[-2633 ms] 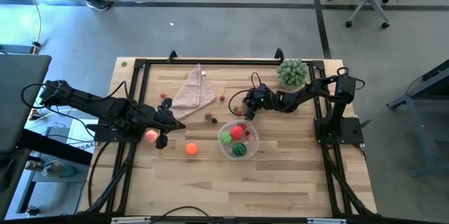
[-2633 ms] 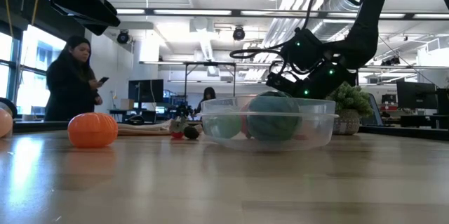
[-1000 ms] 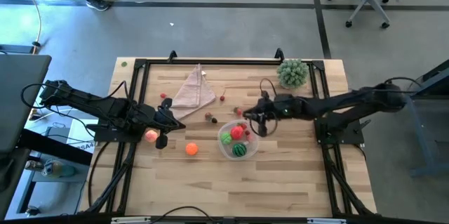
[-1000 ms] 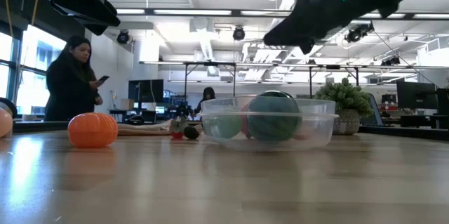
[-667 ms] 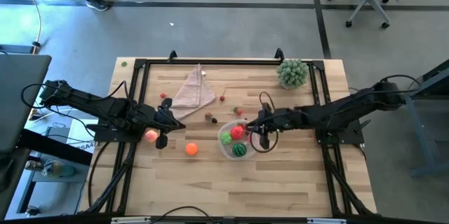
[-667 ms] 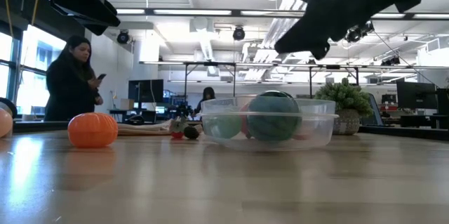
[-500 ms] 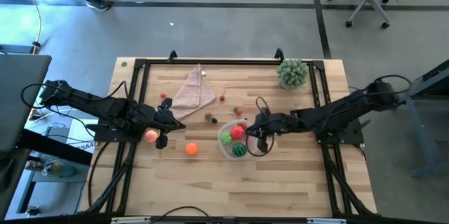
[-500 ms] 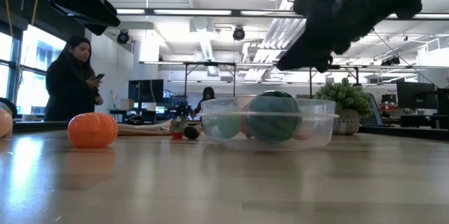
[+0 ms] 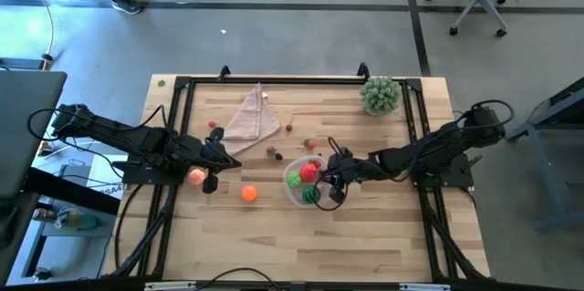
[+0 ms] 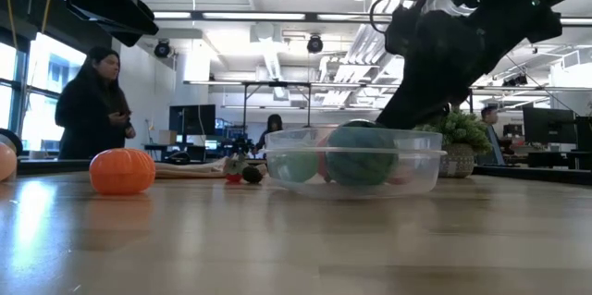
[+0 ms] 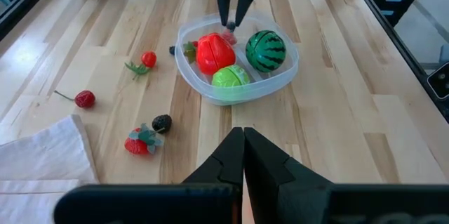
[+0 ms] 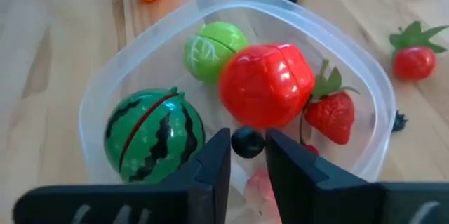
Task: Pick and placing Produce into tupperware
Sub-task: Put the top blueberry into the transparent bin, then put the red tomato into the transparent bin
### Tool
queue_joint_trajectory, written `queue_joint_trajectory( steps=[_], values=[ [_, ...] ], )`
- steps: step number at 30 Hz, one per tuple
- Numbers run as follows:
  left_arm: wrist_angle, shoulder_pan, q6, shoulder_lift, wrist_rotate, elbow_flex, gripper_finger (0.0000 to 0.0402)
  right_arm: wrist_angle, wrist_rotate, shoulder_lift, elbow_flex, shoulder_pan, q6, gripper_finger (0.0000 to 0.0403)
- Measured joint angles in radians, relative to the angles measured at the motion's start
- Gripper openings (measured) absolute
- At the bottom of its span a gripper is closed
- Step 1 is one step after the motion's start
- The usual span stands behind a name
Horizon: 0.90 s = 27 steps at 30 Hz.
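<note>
Tupperware (image 12: 98, 97) is a clear, glossy, round-cornered tub sitting mid-table (image 9: 383, 236), holding a striped watermelon (image 12: 154, 136), shiny red apple (image 12: 266, 83), green cabbage (image 12: 214, 48) and a strawberry (image 12: 330, 115). Right tool (image 12: 247, 155) has swung over from the far side and now hangs right above it, fingers parted a bit around a small dark berry (image 12: 247, 142). Left tool (image 11: 243, 142) is clenched shut, parked near the peach (image 9: 196, 176) and orange (image 9: 248, 193).
</note>
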Motion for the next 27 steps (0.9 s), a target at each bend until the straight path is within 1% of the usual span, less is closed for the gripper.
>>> queue_joint_trajectory(
  steps=[4, 13, 17, 21, 24, 27],
  values=[
    [0.000, 0.000, 0.000, 0.000, 0.000, 0.000, 0.0001, -0.017, 0.006, 0.000, 0.000, 0.003, 0.005, 0.0092],
    [0.000, 0.000, 0.000, 0.000, 0.000, 0.000, 0.0001, 0.000, 0.052, 0.000, 0.000, 0.003, -0.015, 0.0092],
    [0.000, 0.000, 0.000, 0.000, 0.000, 0.000, 0.0001, 0.002, 0.055, 0.000, 0.000, -0.003, -0.014, 0.0092],
    [0.000, 0.000, 0.000, 0.000, 0.000, 0.000, 0.0001, 0.007, 0.055, 0.000, 0.000, -0.028, -0.011, 0.0091],
    [0.000, 0.000, 0.000, 0.000, 0.000, 0.000, 0.0001, 0.001, 0.078, -0.001, 0.000, -0.060, -0.013, 0.0091],
    [0.000, 0.000, 0.000, 0.000, 0.000, 0.000, 0.0001, -0.026, 0.088, -0.001, 0.000, -0.089, 0.021, 0.0091]
  ],
)
